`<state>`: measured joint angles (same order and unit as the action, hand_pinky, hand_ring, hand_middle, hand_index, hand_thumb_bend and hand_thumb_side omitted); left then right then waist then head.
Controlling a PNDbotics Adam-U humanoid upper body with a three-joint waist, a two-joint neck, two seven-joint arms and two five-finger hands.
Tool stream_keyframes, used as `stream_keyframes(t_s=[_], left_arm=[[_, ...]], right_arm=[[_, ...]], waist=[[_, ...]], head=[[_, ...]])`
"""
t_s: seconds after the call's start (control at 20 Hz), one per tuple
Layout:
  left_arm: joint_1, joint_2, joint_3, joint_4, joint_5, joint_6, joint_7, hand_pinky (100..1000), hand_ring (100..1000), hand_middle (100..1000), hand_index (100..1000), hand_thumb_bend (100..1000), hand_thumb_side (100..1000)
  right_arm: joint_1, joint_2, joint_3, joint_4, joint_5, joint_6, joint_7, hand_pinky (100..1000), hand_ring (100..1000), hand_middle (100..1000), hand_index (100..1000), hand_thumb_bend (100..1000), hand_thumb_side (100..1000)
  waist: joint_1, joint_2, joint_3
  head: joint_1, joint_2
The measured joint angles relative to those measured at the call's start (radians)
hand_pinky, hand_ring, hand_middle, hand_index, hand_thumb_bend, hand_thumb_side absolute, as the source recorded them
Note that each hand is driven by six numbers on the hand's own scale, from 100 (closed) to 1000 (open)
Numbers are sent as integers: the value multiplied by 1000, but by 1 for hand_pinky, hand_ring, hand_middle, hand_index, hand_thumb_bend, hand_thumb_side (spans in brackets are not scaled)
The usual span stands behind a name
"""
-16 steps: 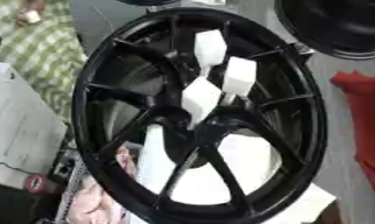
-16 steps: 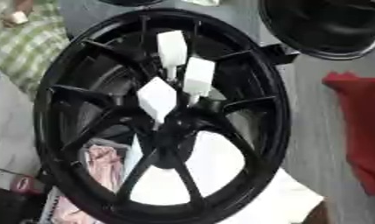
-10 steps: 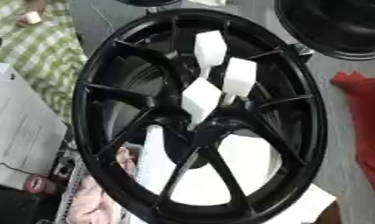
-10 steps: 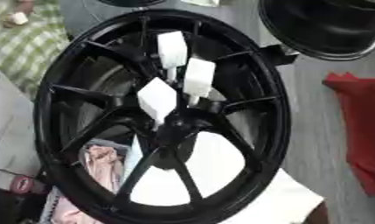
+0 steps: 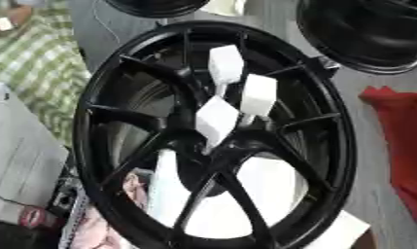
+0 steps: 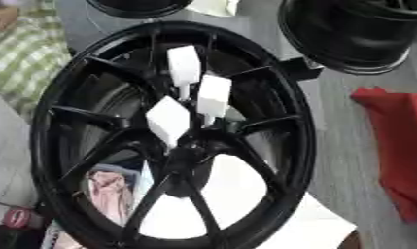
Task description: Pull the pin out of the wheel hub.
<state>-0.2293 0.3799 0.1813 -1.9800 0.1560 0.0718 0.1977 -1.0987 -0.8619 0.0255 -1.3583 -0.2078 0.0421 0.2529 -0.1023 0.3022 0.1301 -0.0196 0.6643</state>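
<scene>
A large black spoked wheel fills the middle of both views, lying face up. Three pins with white block-shaped heads stand in its hub. One white pin is the farthest, another white pin stands to its right, and the nearest white pin leans over the hub centre. Neither of my hands shows in either view.
A second black wheel lies at the top right, and part of another at the top edge. A red cloth lies on the right. Green checked fabric is at the upper left. Pink cloth shows through the spokes.
The whole picture has shifted slightly, so the camera moved. The wheel and its three pins keep the same arrangement.
</scene>
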Motion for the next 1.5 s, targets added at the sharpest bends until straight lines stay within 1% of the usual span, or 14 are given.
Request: stream_keyframes(t_s=[0.1, 0.3, 0.35, 0.45, 0.55, 0.7, 0.85, 1.0, 1.25, 1.5], left_arm=[[0, 0, 1, 0, 0, 0, 0, 692, 557, 532, 746, 100, 807], [0, 0, 1, 0, 0, 0, 0, 692, 557, 532, 746, 100, 807], [0, 0, 1, 0, 0, 0, 0, 692, 557, 532, 746, 100, 807], [0, 0, 1, 0, 0, 0, 0, 692, 557, 532, 746, 100, 807], [0, 0, 1, 0, 0, 0, 0, 692, 556, 532, 746, 100, 808], [-1, 0, 1, 0, 0, 0, 0, 693, 556, 532, 747, 100, 808], [-1, 0, 1, 0, 0, 0, -1, 693, 556, 532, 747, 100, 807], [-2, 0, 1, 0, 0, 0, -1, 693, 557, 533, 747, 100, 808], [-8, 0, 1, 0, 0, -1, -3, 693, 557, 533, 747, 100, 807], [-8, 0, 1, 0, 1, -1, -4, 694, 557, 533, 747, 100, 807]], right_arm=[[5, 0, -3, 8, 0, -4, -30, 842, 758, 610, 728, 534, 182], [10, 0, 8, 8, -2, -6, -84, 842, 758, 610, 728, 534, 182], [12, 0, 12, 7, -4, -5, -92, 835, 763, 624, 734, 533, 197], [24, -5, 22, -2, -5, -7, -99, 833, 771, 640, 739, 532, 208], [43, -10, 50, -28, 2, -10, -91, 831, 782, 658, 747, 530, 223], [71, -24, 109, -86, 28, 1, -60, 831, 800, 688, 762, 527, 245], [95, -40, 173, -150, 53, 28, -19, 834, 815, 708, 773, 523, 253], [115, -57, 222, -198, 75, 62, 25, 837, 827, 723, 786, 518, 255], [133, -80, 280, -249, 107, 113, 101, 837, 838, 735, 798, 516, 256], [132, -91, 314, -289, 136, 139, 170, 834, 839, 736, 796, 514, 260]], waist=[[0, 0, 1], [-1, 0, 2], [-1, 0, 2], [-4, 0, 6], [-6, 0, 9], [-7, 0, 10], [-9, 1, 14], [-9, 1, 14], [-11, 1, 14], [-12, 1, 15]], head=[[-3, -5], [-6, -8], [-7, -8], [-5, -5], [0, 6], [3, 19], [3, 29], [1, 38], [0, 38], [0, 38]])
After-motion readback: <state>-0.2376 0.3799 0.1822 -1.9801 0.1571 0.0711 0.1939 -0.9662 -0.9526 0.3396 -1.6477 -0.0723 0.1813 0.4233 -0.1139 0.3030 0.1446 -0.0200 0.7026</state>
